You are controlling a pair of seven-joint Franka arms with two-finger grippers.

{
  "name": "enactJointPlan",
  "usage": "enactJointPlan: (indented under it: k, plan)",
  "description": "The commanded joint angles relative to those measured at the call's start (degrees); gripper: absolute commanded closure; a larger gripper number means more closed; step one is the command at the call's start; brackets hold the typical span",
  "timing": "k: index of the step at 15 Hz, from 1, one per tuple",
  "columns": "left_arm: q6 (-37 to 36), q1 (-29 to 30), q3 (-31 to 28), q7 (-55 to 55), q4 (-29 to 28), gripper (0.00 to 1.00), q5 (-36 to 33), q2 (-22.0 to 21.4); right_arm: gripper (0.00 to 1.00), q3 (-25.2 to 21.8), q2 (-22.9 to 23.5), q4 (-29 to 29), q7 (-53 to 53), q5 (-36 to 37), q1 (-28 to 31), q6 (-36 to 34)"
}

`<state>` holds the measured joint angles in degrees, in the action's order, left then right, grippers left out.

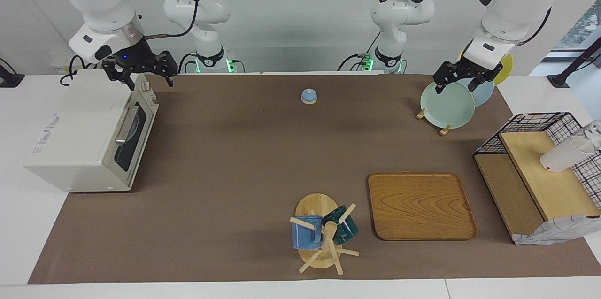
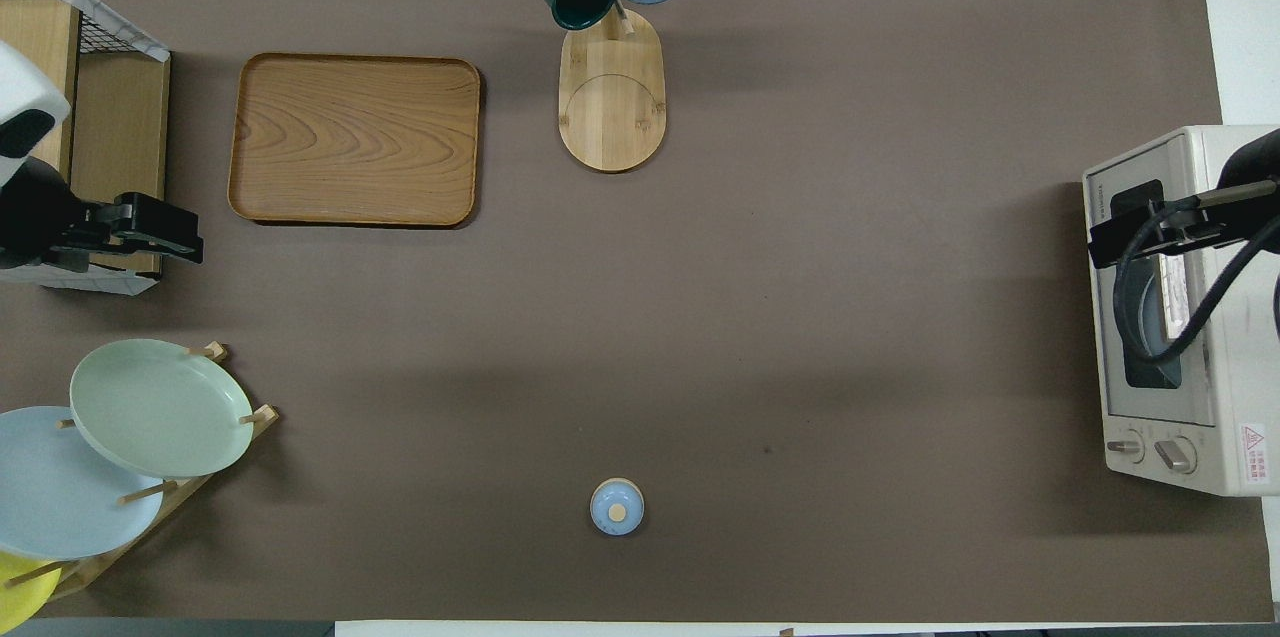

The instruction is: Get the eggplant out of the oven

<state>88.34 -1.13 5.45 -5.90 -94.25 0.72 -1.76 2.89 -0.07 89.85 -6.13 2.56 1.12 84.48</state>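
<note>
The cream-white oven (image 1: 80, 134) stands at the right arm's end of the table, also seen from above as the oven (image 2: 1235, 387). Its dark glass door (image 1: 130, 141) is shut, with the metal bar handle (image 1: 126, 125) across it. The eggplant is hidden. My right gripper (image 1: 149, 82) hangs open over the oven's corner nearest the robots, holding nothing; from above, the right gripper (image 2: 1100, 242) sits over the door. My left gripper (image 1: 456, 87) is open and empty over the plate rack; from above, the left gripper (image 2: 190, 242) shows by the wire shelf.
A wooden tray (image 1: 420, 205) and a mug tree (image 1: 324, 233) with a blue and a green mug lie farthest from the robots. A rack with a green plate (image 1: 446, 104), a wire shelf (image 1: 540, 167) and a small blue lid (image 1: 309, 96) are also on the brown mat.
</note>
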Motion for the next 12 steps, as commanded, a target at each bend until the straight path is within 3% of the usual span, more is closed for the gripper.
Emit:
enactJointPlan:
  k: [1,6,7,8,9,12]
  plan:
    - [-0.19,0.69,0.52,0.18,-0.06,0.0,-0.72,-0.7,0.0,0.1,-0.54,0.86,1.12,-0.19,0.02,1.21]
    - [-0.19,0.69,0.52,0.18,-0.06,0.0,-0.72,-0.7,0.0,-0.25,-0.89,0.86,1.57,-0.8,0.19,1.48]
    - [-0.19,0.69,0.52,0.18,-0.06,0.0,-0.72,-0.7,0.22,-0.51,-0.98,0.94,0.08,-0.8,-0.41,1.57]
    - [-0.19,0.69,0.52,0.18,-0.06,0.0,-0.72,-0.7,0.68,-0.69,-0.46,1.03,-0.02,-0.28,-1.73,2.09]
    - [-0.19,0.69,0.52,0.18,-0.06,0.0,-0.72,-0.7,1.0,-0.69,-1.24,3.73,0.24,-0.1,-1.65,3.66]
    - [-0.45,0.69,0.52,0.27,-0.06,0.0,-0.72,-0.7,1.0,-0.87,-5.1,13.39,-0.11,1.12,0.97,13.4]
